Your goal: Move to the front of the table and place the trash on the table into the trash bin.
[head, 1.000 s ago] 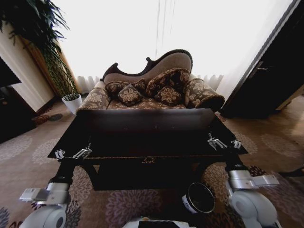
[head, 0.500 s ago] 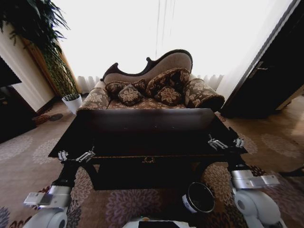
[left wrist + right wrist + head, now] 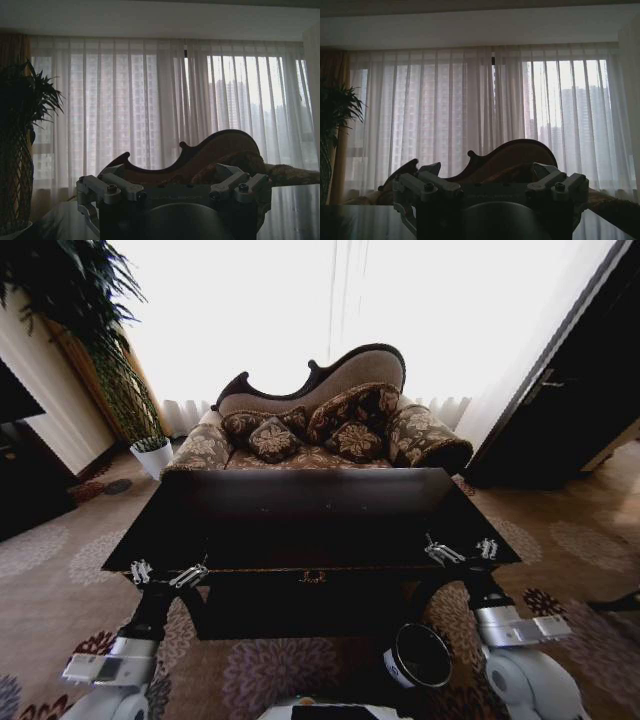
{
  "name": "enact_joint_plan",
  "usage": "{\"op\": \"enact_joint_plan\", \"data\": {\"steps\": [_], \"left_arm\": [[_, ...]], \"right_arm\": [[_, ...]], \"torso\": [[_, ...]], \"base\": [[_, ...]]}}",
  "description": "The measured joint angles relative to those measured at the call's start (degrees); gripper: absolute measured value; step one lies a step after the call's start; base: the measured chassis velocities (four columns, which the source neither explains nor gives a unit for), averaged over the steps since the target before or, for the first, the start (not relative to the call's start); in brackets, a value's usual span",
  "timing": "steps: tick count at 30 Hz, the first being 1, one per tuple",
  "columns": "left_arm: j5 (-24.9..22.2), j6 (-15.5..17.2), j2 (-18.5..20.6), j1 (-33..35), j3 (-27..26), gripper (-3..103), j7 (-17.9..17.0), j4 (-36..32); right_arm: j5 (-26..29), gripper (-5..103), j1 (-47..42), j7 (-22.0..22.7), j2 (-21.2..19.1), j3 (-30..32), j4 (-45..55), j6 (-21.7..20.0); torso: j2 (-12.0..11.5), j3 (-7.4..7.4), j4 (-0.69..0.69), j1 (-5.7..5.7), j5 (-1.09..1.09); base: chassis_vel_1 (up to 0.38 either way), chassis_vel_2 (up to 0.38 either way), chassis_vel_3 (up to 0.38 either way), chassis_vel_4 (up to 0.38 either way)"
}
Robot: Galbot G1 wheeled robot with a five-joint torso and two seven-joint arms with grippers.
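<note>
The black glossy table point(image 3: 310, 515) stands straight ahead, and its dark top looks bare; the trash is out of view. The round black trash bin point(image 3: 418, 656) sits on the carpet below the table's front right corner. My left gripper point(image 3: 165, 573) hovers at the table's front left edge, open, with nothing between its fingers point(image 3: 107, 189). My right gripper point(image 3: 462, 550) hovers over the front right edge, also open and empty, its fingers point(image 3: 555, 186) spread wide. Both wrist views look across the tabletop toward the sofa and the curtains.
A patterned sofa point(image 3: 320, 425) with cushions stands right behind the table. A tall plant in a white pot point(image 3: 152, 455) is at the back left, and a dark door point(image 3: 580, 410) at the right. Patterned carpet point(image 3: 60, 560) lies open on both sides of the table.
Both arms have sunk and drawn inward. The left gripper has slid right along the front edge, and the right gripper has shifted left. The camera has not moved.
</note>
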Motion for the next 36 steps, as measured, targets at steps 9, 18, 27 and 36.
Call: {"op": "enact_joint_plan", "data": {"steps": [9,18,27,36], "left_arm": [[0.3,-0.2,0.0,0.1,0.0,100,0.1,0.4],[0.0,-0.2,0.2,-0.5,0.4,100,0.1,1.4],[0.0,-0.1,0.4,-1.2,1.1,100,0.1,2.2],[-0.1,-0.1,0.6,-1.2,1.4,100,0.1,2.4]], "right_arm": [[1.2,100,0.0,-0.5,0.0,0.2,-0.2,0.4],[1.2,100,0.2,-0.6,0.2,-0.3,-0.9,0.5],[1.2,100,0.2,-0.5,0.3,0.0,-1.2,0.5],[1.4,100,-0.3,-0.5,0.3,0.9,-1.2,0.7]], "torso": [[0.0,0.0,0.0,0.01,0.0],[0.0,-0.01,0.0,-0.03,0.0],[0.0,0.0,0.0,-0.01,0.0],[0.0,0.0,0.0,0.01,0.0]], "base": [[0.133,-0.123,-0.136,0.142],[0.242,-0.241,-0.239,0.235],[0.203,-0.215,-0.197,0.206],[0.162,-0.174,-0.172,0.179]]}}
